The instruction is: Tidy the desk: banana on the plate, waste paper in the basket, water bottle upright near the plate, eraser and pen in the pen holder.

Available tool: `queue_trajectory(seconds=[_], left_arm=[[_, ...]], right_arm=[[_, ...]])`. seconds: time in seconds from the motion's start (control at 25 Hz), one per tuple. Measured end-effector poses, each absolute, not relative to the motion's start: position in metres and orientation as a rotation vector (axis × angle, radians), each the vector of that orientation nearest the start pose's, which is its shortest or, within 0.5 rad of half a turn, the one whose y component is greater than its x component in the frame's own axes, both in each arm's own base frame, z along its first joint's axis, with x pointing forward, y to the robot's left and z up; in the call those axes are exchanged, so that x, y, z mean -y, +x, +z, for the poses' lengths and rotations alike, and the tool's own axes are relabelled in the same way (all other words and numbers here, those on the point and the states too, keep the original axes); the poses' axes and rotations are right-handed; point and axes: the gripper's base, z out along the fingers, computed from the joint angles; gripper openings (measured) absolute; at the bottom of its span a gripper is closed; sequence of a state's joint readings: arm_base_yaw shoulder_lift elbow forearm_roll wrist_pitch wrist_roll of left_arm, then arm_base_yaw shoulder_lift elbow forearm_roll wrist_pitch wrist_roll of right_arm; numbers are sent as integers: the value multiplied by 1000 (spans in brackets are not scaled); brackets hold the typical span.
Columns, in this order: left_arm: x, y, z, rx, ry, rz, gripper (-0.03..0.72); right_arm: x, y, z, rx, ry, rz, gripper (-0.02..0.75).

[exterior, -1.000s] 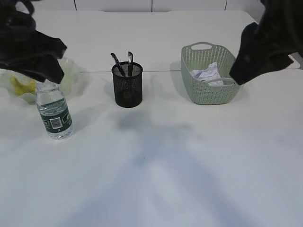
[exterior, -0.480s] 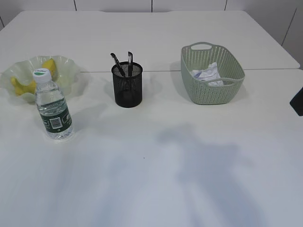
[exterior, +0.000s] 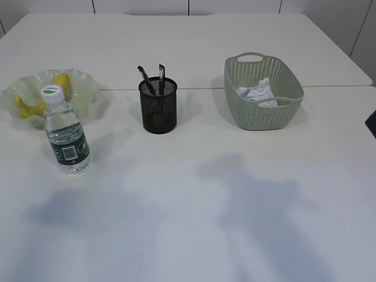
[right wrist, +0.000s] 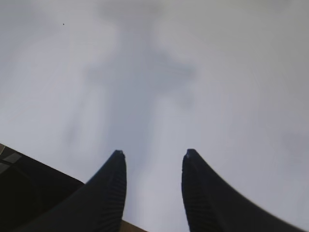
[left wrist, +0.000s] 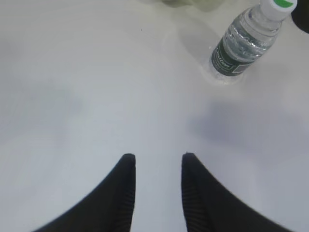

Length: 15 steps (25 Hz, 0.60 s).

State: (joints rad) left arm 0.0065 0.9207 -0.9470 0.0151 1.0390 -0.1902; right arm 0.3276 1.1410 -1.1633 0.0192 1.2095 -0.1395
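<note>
The banana [exterior: 26, 107] lies in the pale-green plate [exterior: 88, 88] at the far left of the desk [exterior: 194, 200]. Just in front of the plate the water bottle [exterior: 66, 134] stands upright; the left wrist view shows the same bottle [left wrist: 244, 46] at the upper right. Pens [exterior: 160, 75] stick out of the black mesh pen holder [exterior: 158, 107]. Crumpled waste paper [exterior: 257, 93] rests inside the sage-green basket [exterior: 276, 114]. The eraser is not visible. My left gripper [left wrist: 156, 157] is open over bare desk, empty. My right gripper [right wrist: 153, 153] is open too, holding nothing.
A seam [exterior: 200, 89] crosses the desk behind the pen holder. A dark sliver of an arm [exterior: 371, 123] shows at the exterior view's right edge. A dark edge [right wrist: 29, 179] fills the lower left of the right wrist view.
Both arms have pulled out of the exterior view; a second ago they hung over the plate and the basket. The bottle, the plate and the basket now show in full.
</note>
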Motion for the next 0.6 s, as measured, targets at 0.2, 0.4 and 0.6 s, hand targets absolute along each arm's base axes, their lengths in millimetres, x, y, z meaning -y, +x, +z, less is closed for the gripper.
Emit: queue_trajectory(seconds=[0.2, 0.4, 0.6], left_arm=[[-3, 125, 338, -2443, -274, -68, 229], [-3, 102, 339, -2382, -275, -77, 229], [-3, 78, 345, -2331, -270, -72, 229]], right_arm=[[-65, 187, 370, -2578, -569, 100, 289], [-50, 162, 389, -2491, -440, 53, 288], [-32, 124, 395, -2437, -361, 15, 288]])
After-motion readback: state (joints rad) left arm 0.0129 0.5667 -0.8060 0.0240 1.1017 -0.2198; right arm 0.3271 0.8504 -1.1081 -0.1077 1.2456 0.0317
